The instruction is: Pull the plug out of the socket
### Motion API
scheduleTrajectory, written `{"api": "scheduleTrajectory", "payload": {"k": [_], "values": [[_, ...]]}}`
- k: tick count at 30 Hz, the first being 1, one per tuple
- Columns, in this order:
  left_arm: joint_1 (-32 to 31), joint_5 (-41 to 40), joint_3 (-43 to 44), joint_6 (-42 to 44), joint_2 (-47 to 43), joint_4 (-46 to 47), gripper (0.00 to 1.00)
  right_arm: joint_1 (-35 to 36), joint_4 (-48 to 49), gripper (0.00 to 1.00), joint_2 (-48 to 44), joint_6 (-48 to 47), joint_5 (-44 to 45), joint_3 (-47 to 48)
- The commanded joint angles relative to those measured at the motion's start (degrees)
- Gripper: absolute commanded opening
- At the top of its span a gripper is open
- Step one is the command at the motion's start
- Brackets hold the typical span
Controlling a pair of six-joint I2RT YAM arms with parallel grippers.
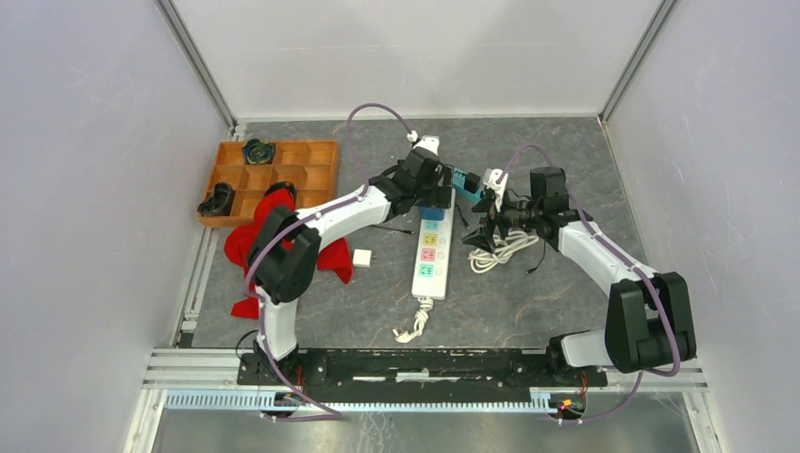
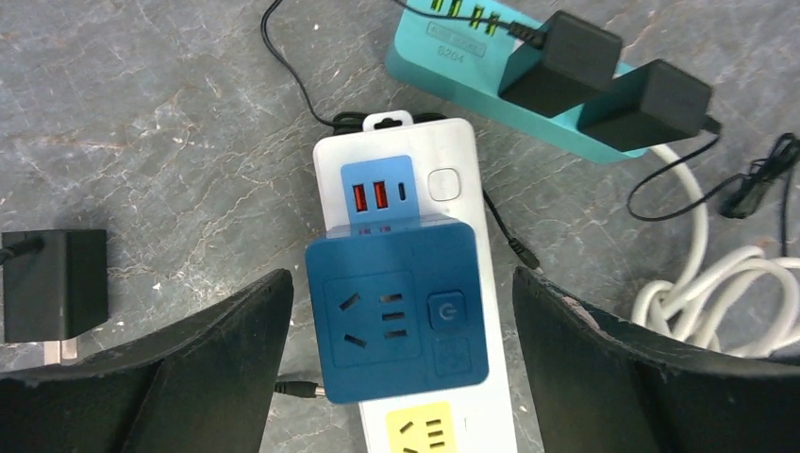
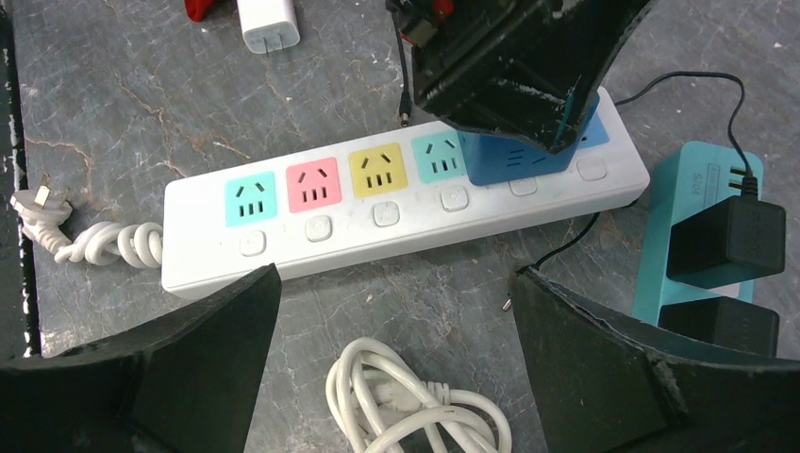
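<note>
Orange tray (image 1: 269,179) and red cloth (image 1: 247,247) lie left on the bench (image 1: 566,151). The blue plug (image 2: 396,311) sits in the white strip's (image 2: 453,151) end socket, with a teal strip (image 2: 453,66) carrying 2 black adapters (image 2: 585,61) beyond. The left claw (image 2: 401,278) straddles the plug, spread wide, gripping nothing. The right claw (image 3: 394,274) gapes empty near a cable coil (image 3: 415,406).
</note>
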Motion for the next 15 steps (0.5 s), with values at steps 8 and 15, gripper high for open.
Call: {"api": "scheduleTrajectory", "payload": {"k": [8, 15], "values": [[0.03, -0.43, 5.01, -1.40, 5.43, -2.43, 0.58, -0.32, 1.55, 0.98, 2.34, 2.60, -0.49, 1.98], [0.12, -2.29, 1.13, -3.88, -1.01, 2.22, 0.02, -0.76, 28.57, 0.98, 6.00, 35.13, -6.40, -6.91]]}}
